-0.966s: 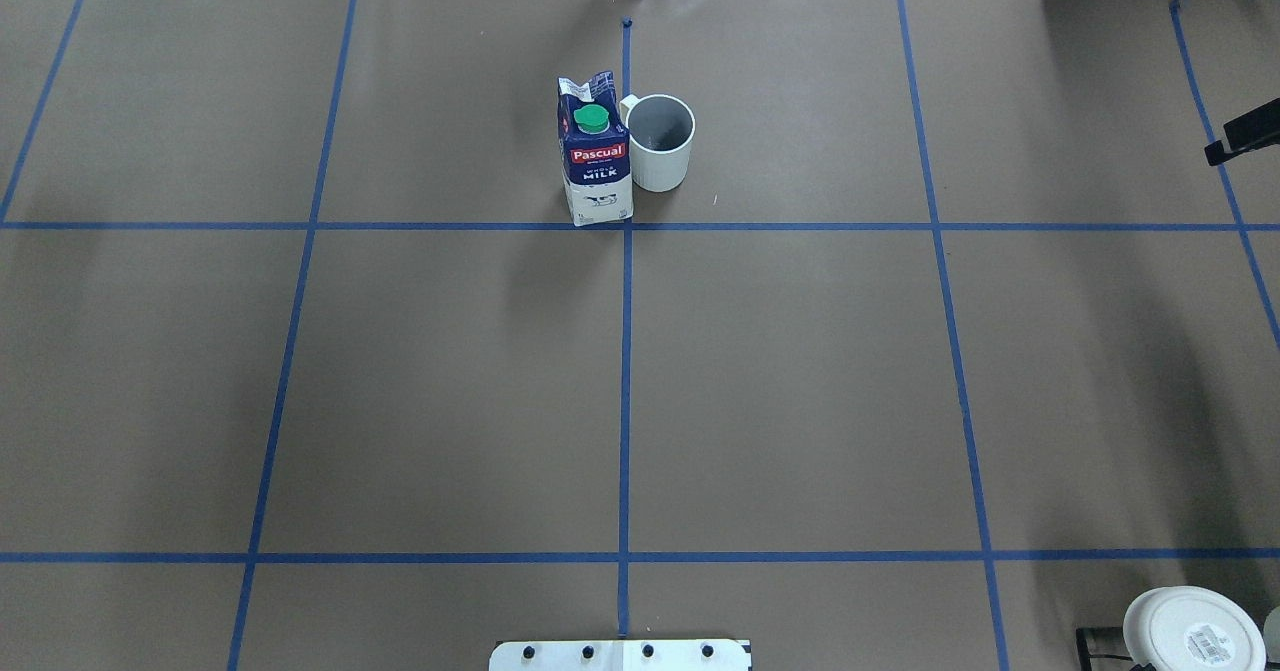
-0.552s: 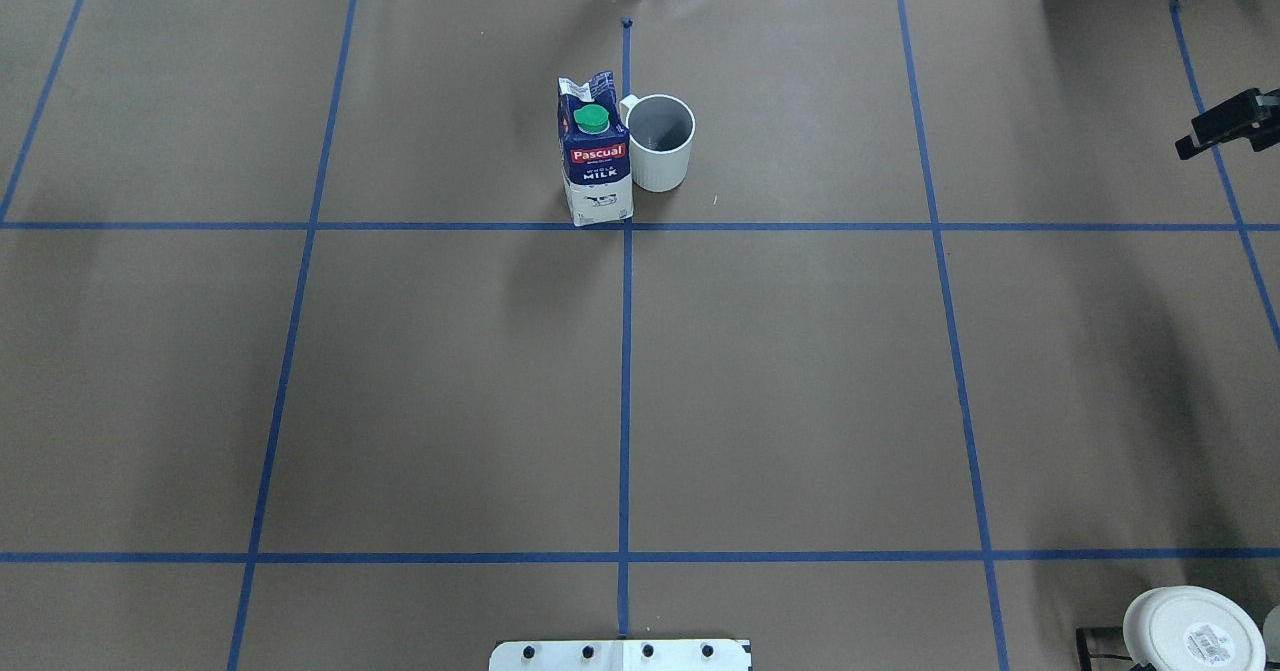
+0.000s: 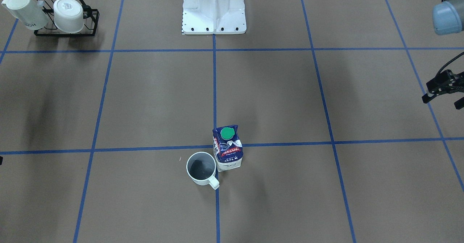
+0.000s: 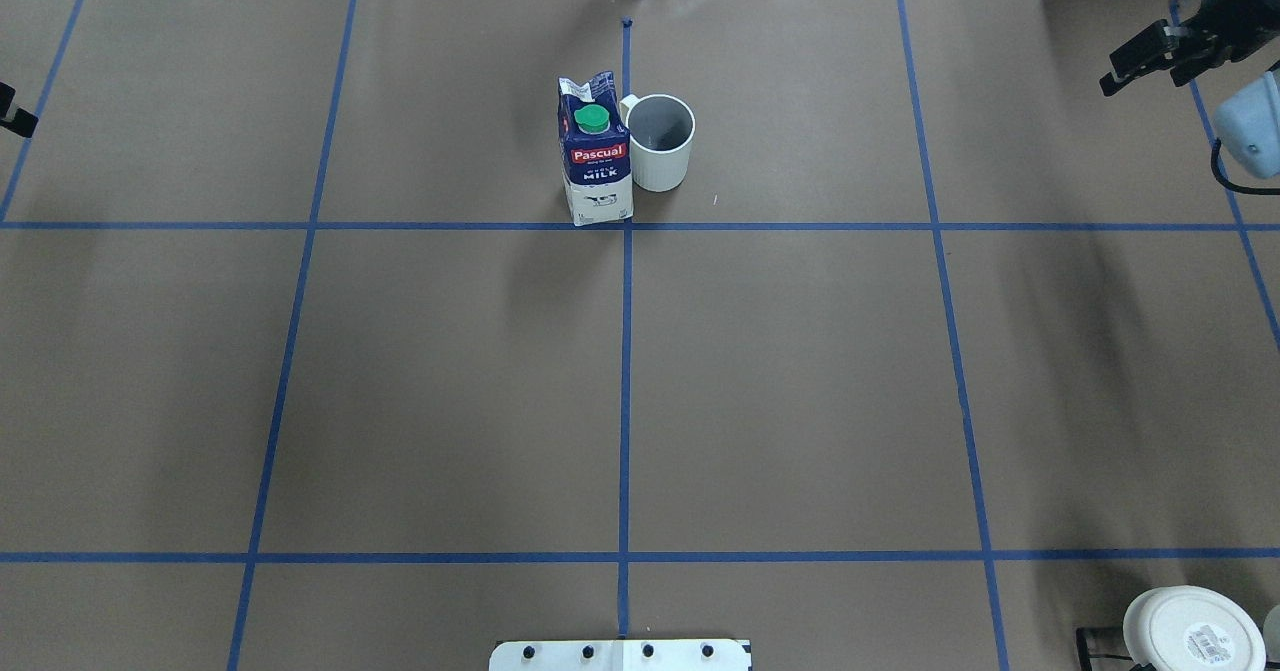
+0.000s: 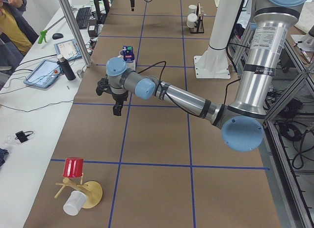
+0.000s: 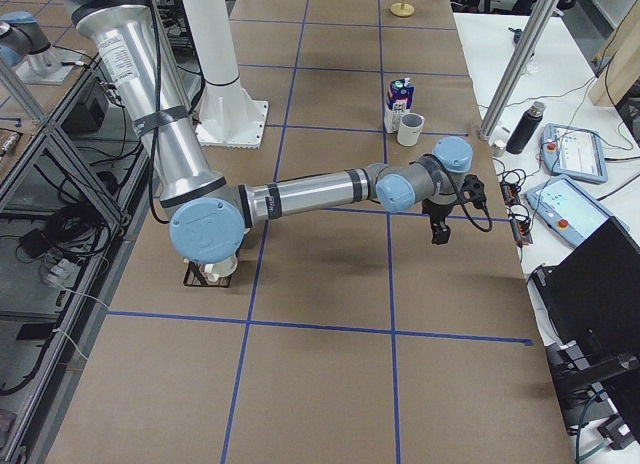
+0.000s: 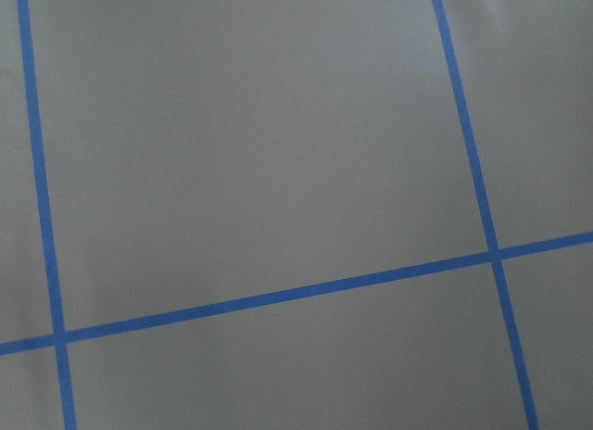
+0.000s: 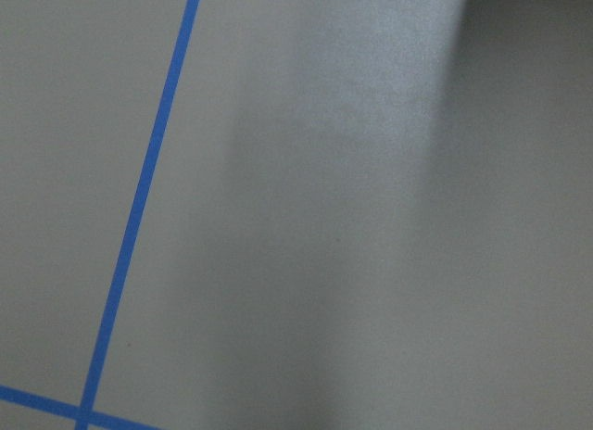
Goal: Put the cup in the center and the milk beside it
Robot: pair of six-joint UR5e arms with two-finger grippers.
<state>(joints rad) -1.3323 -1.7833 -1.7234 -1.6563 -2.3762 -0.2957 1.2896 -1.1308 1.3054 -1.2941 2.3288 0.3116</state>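
The milk (image 4: 595, 151) stands upright just beyond the center (image 4: 626, 226), left of the middle tape line. The cup (image 4: 661, 141) stands upright right beside it, right of that line, its handle toward the carton. Both also show in the front view, the milk (image 3: 227, 149) and the cup (image 3: 201, 167). My right gripper (image 4: 1150, 61) hovers at the far right, open and empty. My left gripper (image 3: 442, 100) hovers at the table's left side, open and empty; only its tip (image 4: 15, 116) shows overhead. Both wrist views show bare brown paper and tape.
A black rack (image 3: 65, 31) with two white mugs stands near the robot's right; one labelled cup (image 4: 1190, 631) shows overhead. A red cup (image 5: 73, 166) and a wooden stand (image 5: 91, 193) lie at the left end. A bottle (image 6: 523, 129) stands off the table's far edge.
My right gripper has moved away from the robot and inward along the right edge. My left gripper's tip has come into view at the left edge. Cup and milk have not moved.
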